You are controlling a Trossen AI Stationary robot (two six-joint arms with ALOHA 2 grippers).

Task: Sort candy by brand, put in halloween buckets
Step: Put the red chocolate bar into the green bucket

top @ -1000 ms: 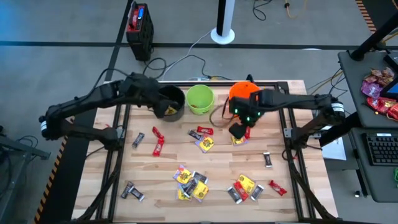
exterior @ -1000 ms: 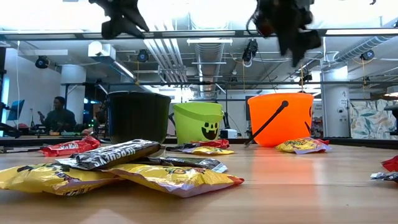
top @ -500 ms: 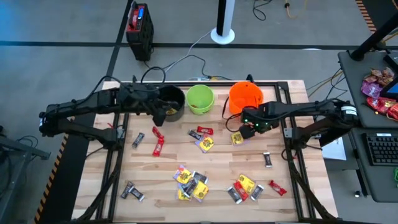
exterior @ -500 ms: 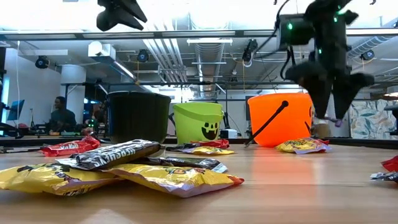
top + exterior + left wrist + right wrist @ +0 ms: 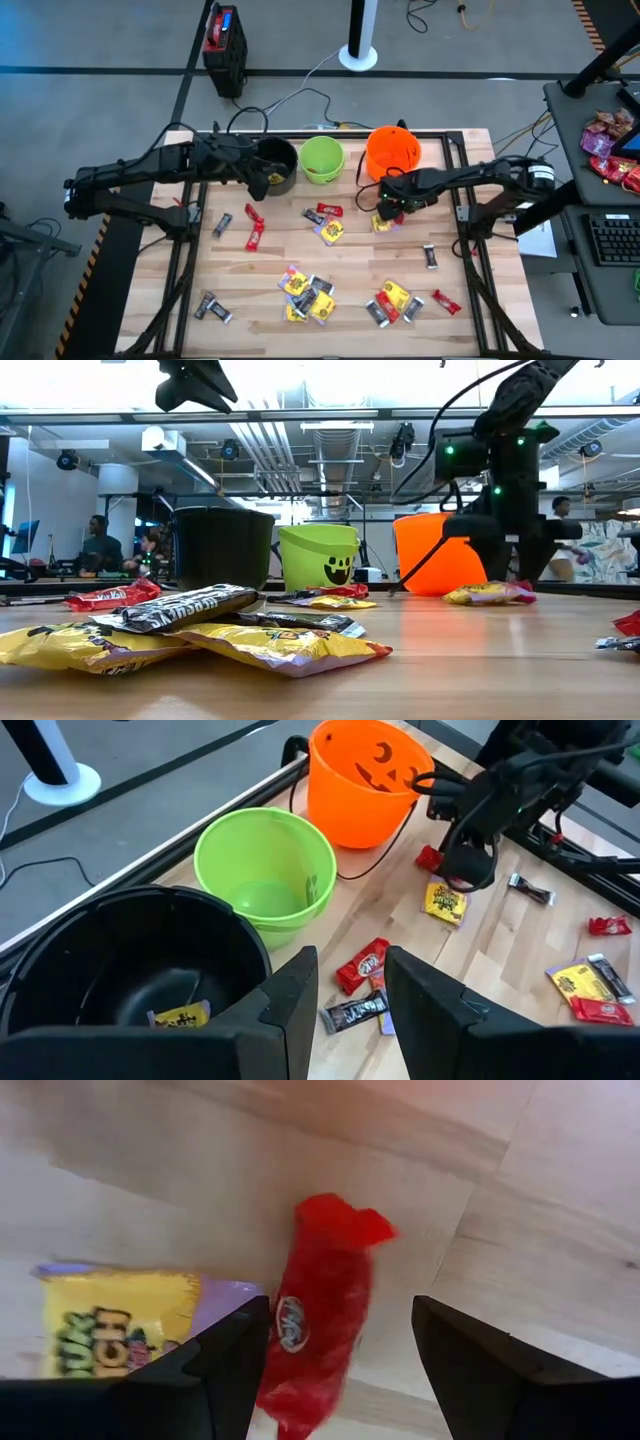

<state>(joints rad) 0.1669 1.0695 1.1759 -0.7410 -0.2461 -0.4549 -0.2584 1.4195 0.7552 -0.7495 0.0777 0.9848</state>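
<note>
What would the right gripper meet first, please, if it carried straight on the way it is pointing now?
Most likely the red candy bar: the right gripper is open, its fingers to either side of the bar on the table, beside a yellow packet. How much gap remains above the bar is unclear.

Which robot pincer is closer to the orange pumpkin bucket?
The right pincer. It is down low just in front of the orange bucket, over a red candy. The left pincer is above the black bucket, two buckets away.
</note>
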